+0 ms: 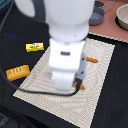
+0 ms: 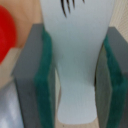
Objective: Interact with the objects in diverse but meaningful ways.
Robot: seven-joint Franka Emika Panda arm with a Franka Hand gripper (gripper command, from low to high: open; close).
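the wrist view looks straight down between the gripper [image 2: 75,75] fingers, and a pale white-and-blue fish [image 2: 75,60] fills the space between them, its body running lengthwise with dark fin-like strokes at one end. both green finger pads [image 2: 48,80] press against the fish's sides, so the fingers are narrowed and clamped on the fish. a red round tomato [image 2: 9,35] shows at the edge of that same view, just beside one grey finger, apart from the fish. in the exterior view the white arm [image 1: 65,45] blocks the middle of the scene and hides the gripper and fish, standing over a pale woven placemat [image 1: 97,85] on a dark tabletop [image 1: 15,30]. a yellow rectangular box with a red mark [image 1: 34,47] lies on the dark surface just off the mat toward the exterior view's left, and an orange-brown scored bread loaf [image 1: 17,72] lies nearer the camera, touching or just beside the mat's edge. small orange bits [image 1: 91,59] peek out on the mat beside the arm; what they are cannot be told. a grey pot [image 1: 97,15] and a tan round bowl [image 1: 122,17] sit far back toward the exterior view's right, on a pinkish surface [image 1: 107,30].
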